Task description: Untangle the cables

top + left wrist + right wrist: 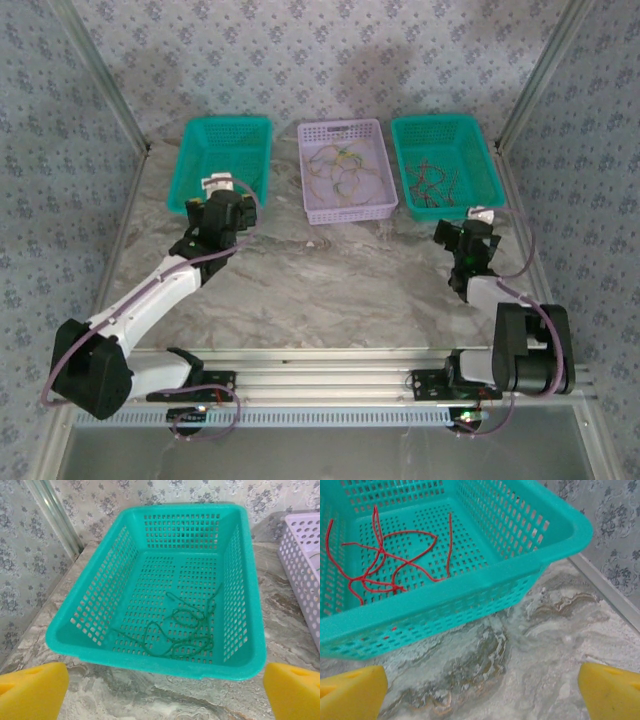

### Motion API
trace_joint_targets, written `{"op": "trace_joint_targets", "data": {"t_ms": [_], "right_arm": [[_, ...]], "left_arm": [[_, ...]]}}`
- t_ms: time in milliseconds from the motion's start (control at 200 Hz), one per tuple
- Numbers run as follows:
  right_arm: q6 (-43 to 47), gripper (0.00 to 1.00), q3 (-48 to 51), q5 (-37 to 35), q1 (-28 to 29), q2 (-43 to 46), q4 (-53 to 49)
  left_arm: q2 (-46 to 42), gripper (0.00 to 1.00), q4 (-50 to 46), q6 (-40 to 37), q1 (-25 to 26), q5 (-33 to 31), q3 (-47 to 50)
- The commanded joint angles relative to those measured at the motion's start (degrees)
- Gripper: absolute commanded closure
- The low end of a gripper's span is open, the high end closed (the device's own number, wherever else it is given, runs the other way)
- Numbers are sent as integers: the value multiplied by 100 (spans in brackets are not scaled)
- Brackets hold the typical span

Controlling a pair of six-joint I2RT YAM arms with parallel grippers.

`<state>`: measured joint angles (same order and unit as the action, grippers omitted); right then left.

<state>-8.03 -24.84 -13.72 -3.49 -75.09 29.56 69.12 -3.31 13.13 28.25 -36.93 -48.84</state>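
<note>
The tangled cables (pixel 345 168) lie in the lilac basket (pixel 350 215), far centre on the bench (pixel 330 285). Green strands (pixel 186 625) sit in the left teal basket (pixel 150 661) and red strands (pixel 380 565) in the right teal basket (pixel 445 587), seemingly sorted by colour. The left hand (pixel 162 692) and right hand (pixel 482 690) hover wide open and empty, each just near of its basket.

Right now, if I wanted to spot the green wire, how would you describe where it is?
On the marbled table, three baskets stand in a row at the far edge. In the left teal basket, the green wire lies curled on the floor, toward the near right corner. The other teal basket holds red wires and the lilac basket between them a pale tangle.
</note>
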Motion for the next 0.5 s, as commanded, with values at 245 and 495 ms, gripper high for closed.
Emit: {"op": "trace_joint_targets", "data": {"t_ms": [245,495], "right_arm": [[332,0,266,363,-59,-649,1292],[642,0,162,289,198,-1005,1467]], "left_arm": [[-44,0,-95,208,-223,-210,-106],[-420,0,-808,572,-676,185,-193]]}}
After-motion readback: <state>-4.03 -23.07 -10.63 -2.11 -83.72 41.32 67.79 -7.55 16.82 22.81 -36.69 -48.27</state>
